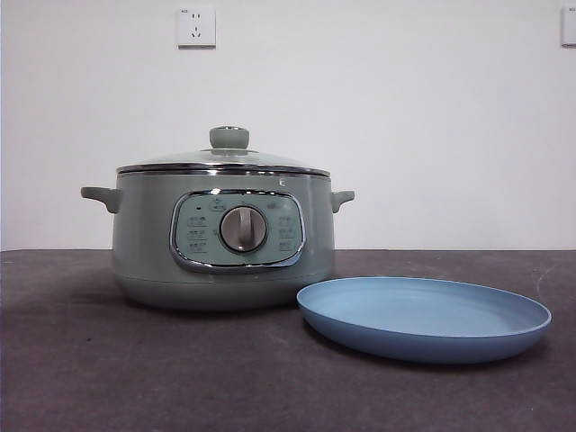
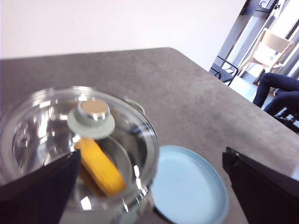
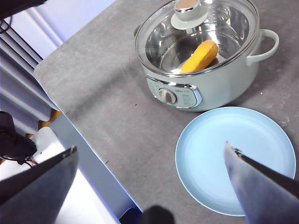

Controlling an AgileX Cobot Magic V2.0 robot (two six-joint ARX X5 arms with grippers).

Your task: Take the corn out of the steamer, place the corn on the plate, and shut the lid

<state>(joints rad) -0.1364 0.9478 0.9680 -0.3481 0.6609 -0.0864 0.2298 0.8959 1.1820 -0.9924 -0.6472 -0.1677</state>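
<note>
- Left wrist view: the left gripper (image 2: 149, 186), jaws spread and empty, hangs nearest the lid (image 2: 77, 135); corn (image 2: 99, 165) slants beneath the glass.
- Right gripper (image 3: 152, 186), also released, is farther off.

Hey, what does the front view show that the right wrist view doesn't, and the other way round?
Only the front view shows the wall socket behind the steamer, and the lid side-on.

Only the right wrist view shows the corn lying inside under the glass, the table's edge, and the right gripper with its jaws open, up above the table near the plate.

Both show the steamer with its dial, the lid closed with its knob, and the blue plate with nothing on it beside the pot.
</note>
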